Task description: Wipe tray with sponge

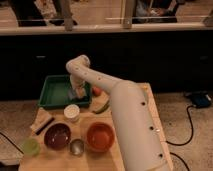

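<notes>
The green tray [54,94] lies at the back left of the wooden table. My gripper [78,93] reaches down into the tray's right part. It is shut on the pale blue-grey sponge [80,92], which it holds down against the tray floor near the right rim. The arm's white links arch over the table from the right and hide part of the tray's right edge.
An orange fruit [96,91] and a green vegetable [102,107] lie right of the tray. In front stand a white cup [72,112], a reddish-orange bowl [100,136], a dark bowl [57,136], a metal cup [76,146], a green cup [31,146] and a tan block [41,121].
</notes>
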